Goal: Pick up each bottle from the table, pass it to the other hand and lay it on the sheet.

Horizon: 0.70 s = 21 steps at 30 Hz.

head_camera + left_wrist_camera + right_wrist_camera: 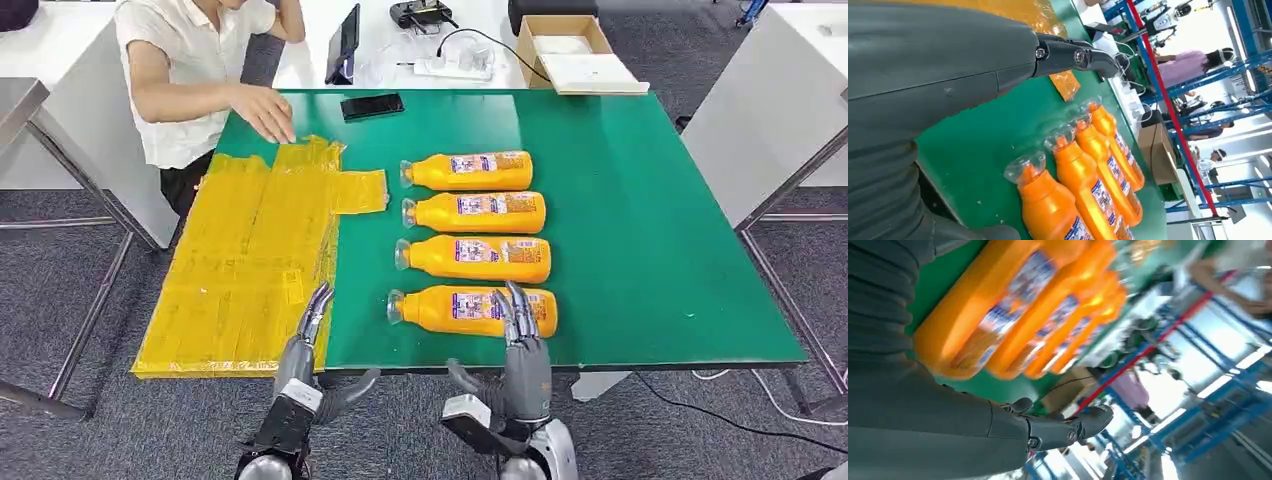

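Bottles (472,240) lie 4 in row by sheet (250,260), phone (372,106) behind; both hands (520,320) spread, empty.

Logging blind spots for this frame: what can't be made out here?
- Nearest bottle: head view, right hand covers part of its label; contact unclear.
- Bottle labels: right wrist view, motion blur, unreadable.
- Yellow sheet: left hand overlaps its near edge.
- Nearest bottle's base: left wrist view, cut off by the frame edge.

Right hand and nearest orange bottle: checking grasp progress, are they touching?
Cannot tell. In the head view the right hand overlaps the nearest orange bottle, fingers spread; the blurred right wrist view settles nothing.
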Available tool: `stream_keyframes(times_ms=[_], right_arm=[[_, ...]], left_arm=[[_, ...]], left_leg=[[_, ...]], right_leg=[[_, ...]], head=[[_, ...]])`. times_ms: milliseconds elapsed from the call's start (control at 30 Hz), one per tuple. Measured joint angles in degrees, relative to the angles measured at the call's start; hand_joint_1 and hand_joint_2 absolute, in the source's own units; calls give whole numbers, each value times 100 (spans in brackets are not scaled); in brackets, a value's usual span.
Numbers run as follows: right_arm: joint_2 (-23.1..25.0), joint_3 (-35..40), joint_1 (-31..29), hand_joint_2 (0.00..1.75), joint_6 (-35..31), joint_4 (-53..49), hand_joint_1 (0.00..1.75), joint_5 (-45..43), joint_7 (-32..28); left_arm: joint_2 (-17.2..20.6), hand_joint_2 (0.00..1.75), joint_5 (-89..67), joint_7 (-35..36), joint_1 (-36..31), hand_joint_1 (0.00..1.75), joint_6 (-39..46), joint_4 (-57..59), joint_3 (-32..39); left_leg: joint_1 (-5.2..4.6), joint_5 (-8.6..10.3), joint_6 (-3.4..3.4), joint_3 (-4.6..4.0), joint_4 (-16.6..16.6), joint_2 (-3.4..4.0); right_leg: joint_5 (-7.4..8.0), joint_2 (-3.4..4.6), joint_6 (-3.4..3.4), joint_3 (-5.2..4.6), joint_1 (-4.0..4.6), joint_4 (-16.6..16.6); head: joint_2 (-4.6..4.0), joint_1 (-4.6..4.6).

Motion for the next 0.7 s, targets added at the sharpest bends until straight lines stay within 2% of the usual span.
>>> stream_keyframes(times_ms=[133,367,700], right_arm=[[-270,-13,-92,175,210,83,0,441,605],[-454,-13,-137,175,271,212,0,550,746],[-723,-17,-331,175,638,485,0,1244,1551]], left_arm=[[0,175,9,2,3,0,-18,7,17],[-2,175,9,2,9,0,-31,33,26],[-72,175,-20,44,2,0,-136,79,39]], left_leg=[[0,0,0,-1,0,1],[2,0,0,-1,0,0],[-5,0,1,-1,0,0]], right_leg=[[0,0,0,-1,0,0],[0,0,0,-1,2,1],[0,0,1,-1,-5,0]], head=[[0,-2],[0,-2],[0,-2]])
